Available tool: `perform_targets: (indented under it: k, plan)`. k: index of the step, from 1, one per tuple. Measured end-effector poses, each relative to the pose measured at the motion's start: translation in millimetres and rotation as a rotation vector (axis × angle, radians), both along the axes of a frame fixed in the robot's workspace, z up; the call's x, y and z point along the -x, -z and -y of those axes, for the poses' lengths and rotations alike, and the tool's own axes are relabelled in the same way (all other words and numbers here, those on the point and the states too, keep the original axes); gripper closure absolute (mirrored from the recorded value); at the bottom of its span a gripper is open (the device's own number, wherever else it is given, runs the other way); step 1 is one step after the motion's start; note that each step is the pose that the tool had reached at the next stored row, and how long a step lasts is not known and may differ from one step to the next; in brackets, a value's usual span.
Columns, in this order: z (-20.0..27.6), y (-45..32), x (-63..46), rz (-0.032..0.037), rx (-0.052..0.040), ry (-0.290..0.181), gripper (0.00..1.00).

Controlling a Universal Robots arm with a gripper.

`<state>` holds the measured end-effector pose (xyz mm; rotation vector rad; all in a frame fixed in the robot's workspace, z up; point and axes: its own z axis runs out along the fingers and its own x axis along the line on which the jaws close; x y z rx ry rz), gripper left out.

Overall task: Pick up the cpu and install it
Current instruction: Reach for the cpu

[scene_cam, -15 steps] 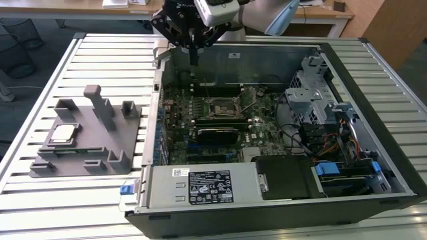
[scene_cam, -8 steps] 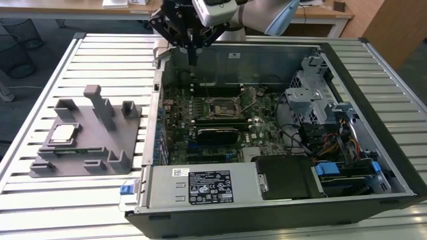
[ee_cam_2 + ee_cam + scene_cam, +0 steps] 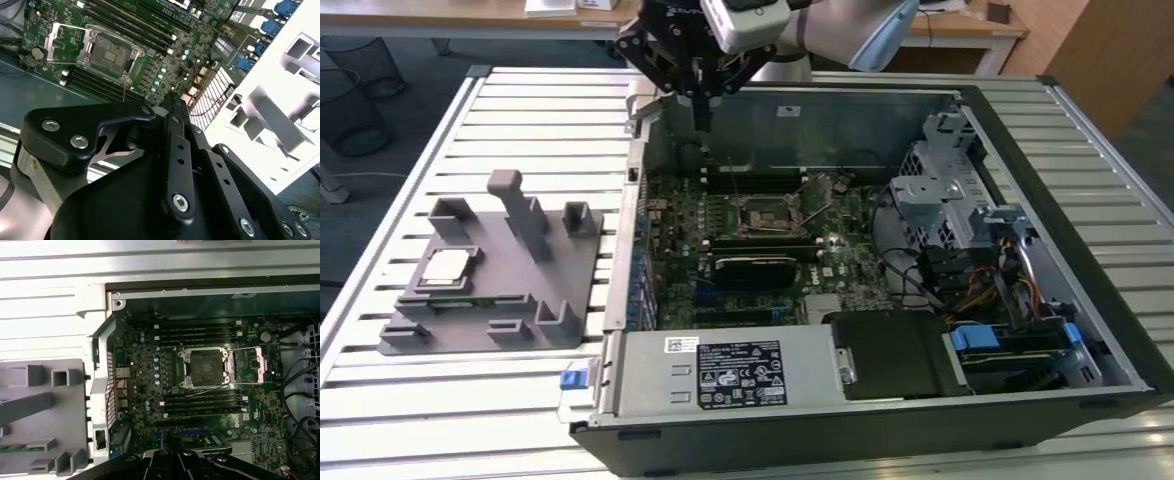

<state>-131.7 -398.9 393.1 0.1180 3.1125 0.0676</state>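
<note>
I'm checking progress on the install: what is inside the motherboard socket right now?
The socket stands open and bare inside, with no chip in it. The cpu lies on the grey holder outside the case. Nothing covers the socket's bed.

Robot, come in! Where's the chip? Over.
Gripper shut, empty, over the case. Cpu lying on grey holder, untouched. Socket open, bare.
</note>
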Motion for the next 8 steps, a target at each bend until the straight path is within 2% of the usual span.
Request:
perform_targets:
  k: [8]
  plan:
    - [0.0,0.1,2.8,0.0001,0.0,0.0,0.89]
